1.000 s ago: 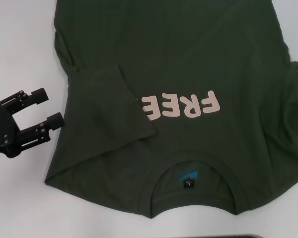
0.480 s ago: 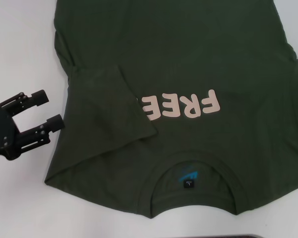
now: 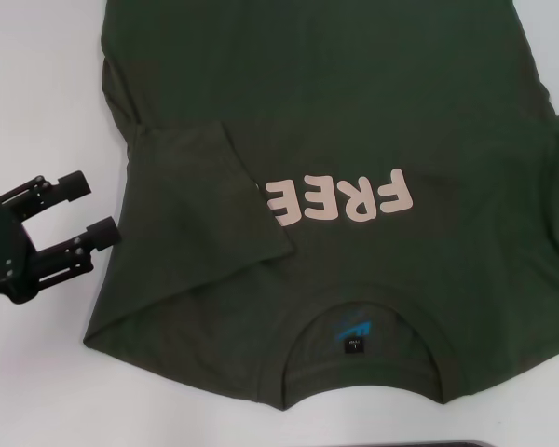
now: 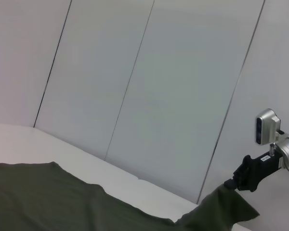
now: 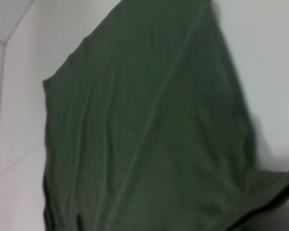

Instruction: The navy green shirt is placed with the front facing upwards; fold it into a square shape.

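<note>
White table (image 3: 37, 84): navy green shirt (image 3: 354, 112), left claw (image 3: 82, 209) open beside it

The head view looks steeply down on the shirt (image 3: 354, 112). The left wrist view skims low across the tabletop (image 4: 111, 173) toward the wall. The right wrist view hangs close above the same shirt.

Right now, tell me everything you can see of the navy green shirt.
The navy green shirt is dark olive, soft cotton-looking, lying front up on the white table, collar nearest the robot. Pale pink letters cross the chest; a small black-and-blue label sits inside the ribbed neck. Its left sleeve is folded in, covering the end of the lettering. The right gripper is shut on a raised part of the fabric; the left gripper is open beside it, apart.
</note>
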Controlling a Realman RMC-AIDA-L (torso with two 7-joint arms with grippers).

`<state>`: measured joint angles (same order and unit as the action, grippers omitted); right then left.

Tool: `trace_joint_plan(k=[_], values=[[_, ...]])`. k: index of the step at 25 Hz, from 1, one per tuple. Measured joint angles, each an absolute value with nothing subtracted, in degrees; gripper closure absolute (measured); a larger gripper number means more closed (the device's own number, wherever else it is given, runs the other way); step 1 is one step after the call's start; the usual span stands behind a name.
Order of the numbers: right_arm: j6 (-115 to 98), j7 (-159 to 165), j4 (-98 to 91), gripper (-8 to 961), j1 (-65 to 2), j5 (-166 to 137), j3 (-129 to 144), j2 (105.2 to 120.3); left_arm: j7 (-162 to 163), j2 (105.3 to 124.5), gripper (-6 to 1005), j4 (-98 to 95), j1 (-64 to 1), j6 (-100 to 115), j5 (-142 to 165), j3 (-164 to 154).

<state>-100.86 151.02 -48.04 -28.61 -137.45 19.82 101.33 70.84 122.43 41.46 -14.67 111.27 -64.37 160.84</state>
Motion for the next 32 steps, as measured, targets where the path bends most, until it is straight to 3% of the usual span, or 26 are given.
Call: trace_joint_plan(k=[9, 19, 32], values=[[-102.79, 150.97, -45.21, 933, -32.72, -137.06, 20.92, 102.53, 70.70, 122.43, 218, 41.40, -14.77, 111.10, -64.43, 161.20], [-99.20, 148.69, -37.42, 931, -36.46, -136.34, 22.88, 105.86, 70.53, 122.43, 218, 41.26, -14.61, 111.06, -65.24, 162.94], [-92.71, 146.53, -31.88, 930, -37.83, -134.40, 23.91, 107.22, 70.49, 122.43, 219, 41.22, -14.77, 110.76, -65.74, 162.95]])
